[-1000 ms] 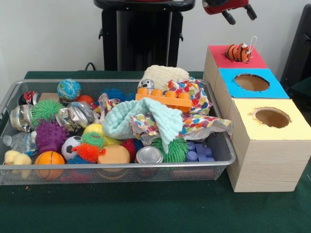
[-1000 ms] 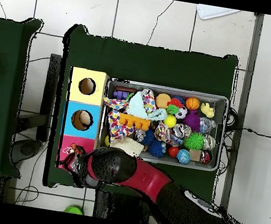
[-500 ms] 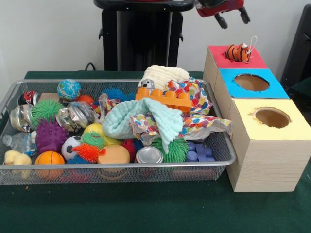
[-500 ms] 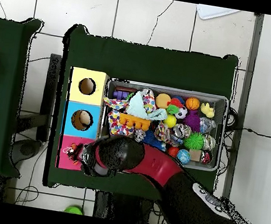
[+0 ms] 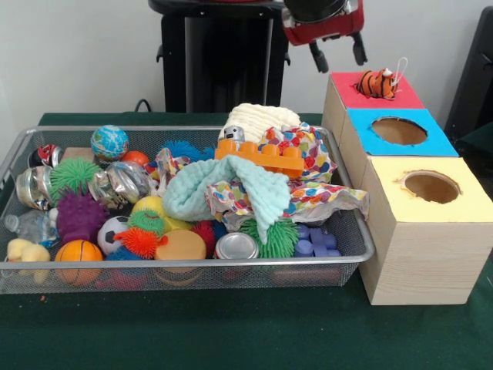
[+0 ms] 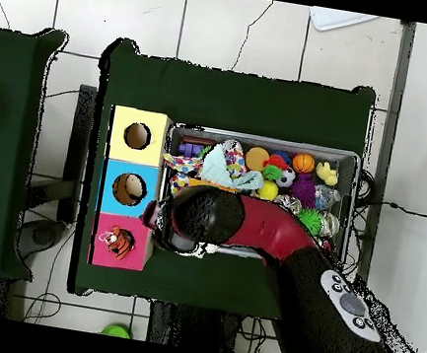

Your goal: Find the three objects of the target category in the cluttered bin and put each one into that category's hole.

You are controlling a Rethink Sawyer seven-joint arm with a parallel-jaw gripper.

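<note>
The end effector hangs at the top edge of the front view, above the gap between the wire bin and the row of boxes; its two black fingers stand spread apart with nothing between them, and the arm above the red housing is cut off by the frame. In the overhead view the arm covers the near-base end of the bin and hides the fingers entirely. A striped orange plush toy lies on the red box top, where it covers the place where a hole would be, so no hole can be made out there. The blue box top and the yellow box top each show an open round hole. Inside the bin, a mint cloth and a spotted wrapper drape over the middle and conceal what lies beneath; an orange building block and a cream knitted item are only partly visible. A small basketball, a purple spiky ball and a globe ball sit at the other end. The bin and the boxes rest on the green table.
</note>
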